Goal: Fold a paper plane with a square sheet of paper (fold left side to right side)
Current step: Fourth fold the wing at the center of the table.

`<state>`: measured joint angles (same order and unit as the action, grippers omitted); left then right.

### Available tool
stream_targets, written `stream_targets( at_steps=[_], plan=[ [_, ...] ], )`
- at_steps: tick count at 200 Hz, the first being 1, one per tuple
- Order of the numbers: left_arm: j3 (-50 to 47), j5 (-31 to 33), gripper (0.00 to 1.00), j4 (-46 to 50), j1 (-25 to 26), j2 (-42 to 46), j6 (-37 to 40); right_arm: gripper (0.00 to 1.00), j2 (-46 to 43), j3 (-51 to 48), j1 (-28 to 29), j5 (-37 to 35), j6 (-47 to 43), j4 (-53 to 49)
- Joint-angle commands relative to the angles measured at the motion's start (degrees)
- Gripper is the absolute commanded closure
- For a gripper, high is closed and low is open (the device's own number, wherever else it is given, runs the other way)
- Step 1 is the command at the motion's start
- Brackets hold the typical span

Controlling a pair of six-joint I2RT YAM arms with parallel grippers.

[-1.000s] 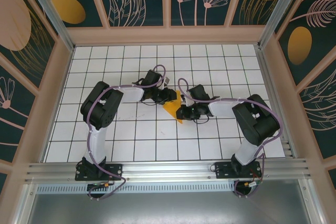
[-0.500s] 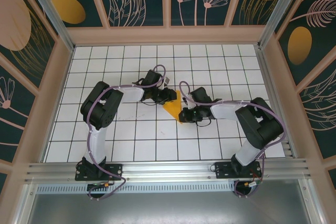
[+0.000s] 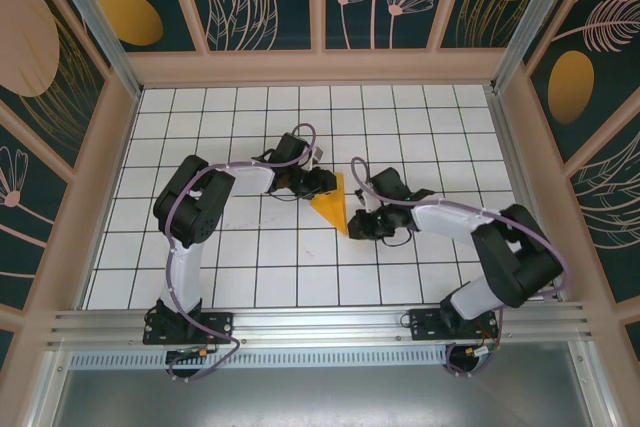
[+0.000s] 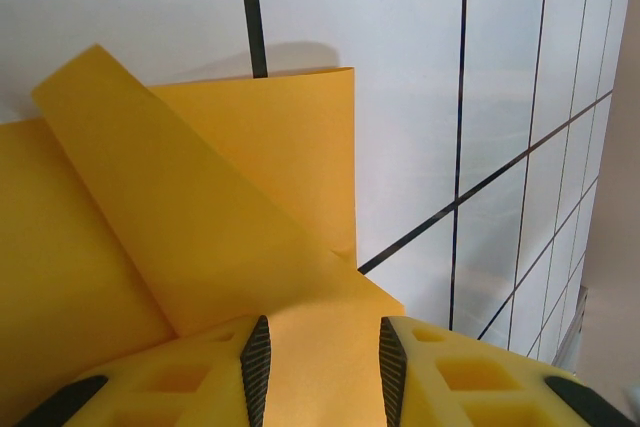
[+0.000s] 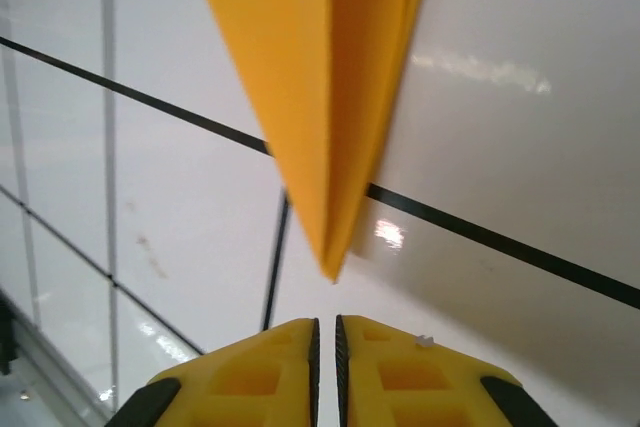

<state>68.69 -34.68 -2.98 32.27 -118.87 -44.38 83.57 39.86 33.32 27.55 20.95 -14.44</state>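
On my left wrist feed, the left gripper [image 4: 323, 325] stands narrowly parted. Its yellow moulded fingers have hollow pockets and black ribbed pads [image 4: 257, 367], and they sit on either side of a strip of the paper plane [image 4: 250, 197]. Paper fills the gap, but I cannot tell whether the pads pinch it or only rest against it. The paper is matte orange-yellow and thin, lying in layers. A long diagonal flap crosses a flat panel with crisp straight edges and one square corner, and it throws a soft shadow on the counter [image 4: 400, 47].

On my right wrist feed, the right gripper [image 5: 325, 325] is slightly open, its yellow fingers a narrow gap apart with nothing between them. The paper plane [image 5: 310, 67] narrows to a sharp tip that points at the fingertips, just ahead of them and apart. Stacked fold edges show along one side of it. The counter [image 5: 500, 147] is glossy white tile with thin black grid lines and small glints of light.

From above, the paper plane [image 3: 335, 209] is a slim triangle near the middle of the counter [image 3: 270, 267], wide end far, tip toward me. The left gripper [image 3: 322, 185] is at its wide end and the right gripper [image 3: 356, 226] is just beside its tip. Both arms are black-jointed with white links and purple braided cable.
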Motion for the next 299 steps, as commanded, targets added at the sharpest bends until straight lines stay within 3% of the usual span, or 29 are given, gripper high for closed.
stream_targets(
  at_steps=[1,50,109,188,299],
  plan=[
    [-2.0,5.4,0.62,4.8,0.3,-3.3,1.7,0.82,-4.0,2.6,-1.0,3.1,0.5,-0.4],
    [-2.0,5.4,0.62,4.7,0.2,-3.0,1.5,0.81,5.2,6.2,1.2,2.3,2.6,8.7],
    [-1.7,5.3,0.61,4.9,0.2,-2.6,1.7,0.82,13.5,5.9,0.7,-5.1,1.9,8.9],
    [4.9,6.8,0.55,8.2,-2.4,-3.5,3.9,0.89,14.3,-1.2,0.9,-7.6,1.6,3.7],
    [15.2,6.6,0.53,12.3,-8.2,-8.6,7.1,0.90,16.8,-0.8,2.2,-8.9,0.3,2.3]
  ],
)
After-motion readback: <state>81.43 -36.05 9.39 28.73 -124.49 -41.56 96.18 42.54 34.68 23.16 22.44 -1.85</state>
